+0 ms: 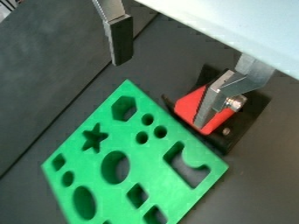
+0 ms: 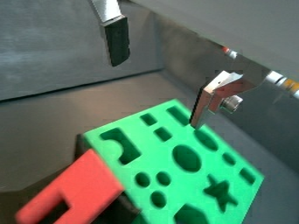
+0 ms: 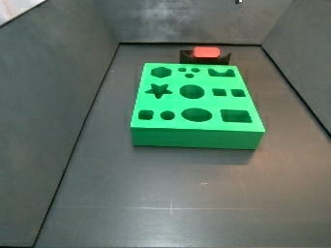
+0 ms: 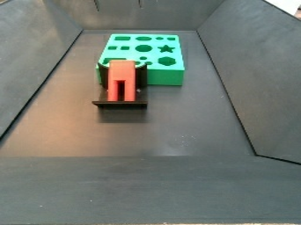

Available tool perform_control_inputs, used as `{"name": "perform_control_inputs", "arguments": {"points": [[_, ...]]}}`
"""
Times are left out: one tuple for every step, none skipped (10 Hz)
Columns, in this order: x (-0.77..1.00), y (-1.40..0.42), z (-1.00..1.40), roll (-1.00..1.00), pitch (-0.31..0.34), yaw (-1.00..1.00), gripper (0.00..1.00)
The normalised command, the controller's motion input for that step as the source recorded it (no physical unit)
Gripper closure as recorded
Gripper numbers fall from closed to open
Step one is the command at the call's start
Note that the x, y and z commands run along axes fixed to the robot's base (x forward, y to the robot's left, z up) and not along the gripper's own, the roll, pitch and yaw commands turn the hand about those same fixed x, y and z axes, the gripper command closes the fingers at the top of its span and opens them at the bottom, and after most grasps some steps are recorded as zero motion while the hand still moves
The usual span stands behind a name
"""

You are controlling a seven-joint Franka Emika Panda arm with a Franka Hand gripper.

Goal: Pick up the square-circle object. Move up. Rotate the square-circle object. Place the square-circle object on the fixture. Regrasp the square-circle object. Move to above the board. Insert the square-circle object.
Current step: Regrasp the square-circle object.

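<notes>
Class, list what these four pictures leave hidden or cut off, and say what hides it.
- Hand: out of frame in both side views; wrist views show only its fingers, apart, holding nothing.
- Red block: partly hidden behind the green board in the first side view only.
- Black fixture: its top is covered by the block.

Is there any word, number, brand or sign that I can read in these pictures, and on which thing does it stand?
No readable text in any view.
Bright green board with shaped holes: only cut-out shapes, no writing.
Small red plastic block lying on the dark fixture: no marking visible.
Gripper, open and empty above the board and block in both wrist views: its silver fingers show no label.
</notes>
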Motion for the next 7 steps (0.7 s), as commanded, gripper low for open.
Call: {"name": "perform_control_inputs", "arguments": {"points": [[-0.02,-0.02,0.04,1.00,0.031,0.01,0.00],[-0.01,-0.05,0.01,1.00,0.025,0.01,0.00],[-0.02,-0.04,0.01,1.00,0.022,0.01,0.00],[-0.03,-0.02,0.02,1.00,0.017,0.01,0.00],[-0.02,-0.02,0.01,1.00,0.012,0.01,0.00],[-0.02,-0.02,0.01,1.00,0.007,0.01,0.00],[-0.02,-0.02,0.01,1.00,0.006,0.01,0.00]]}}
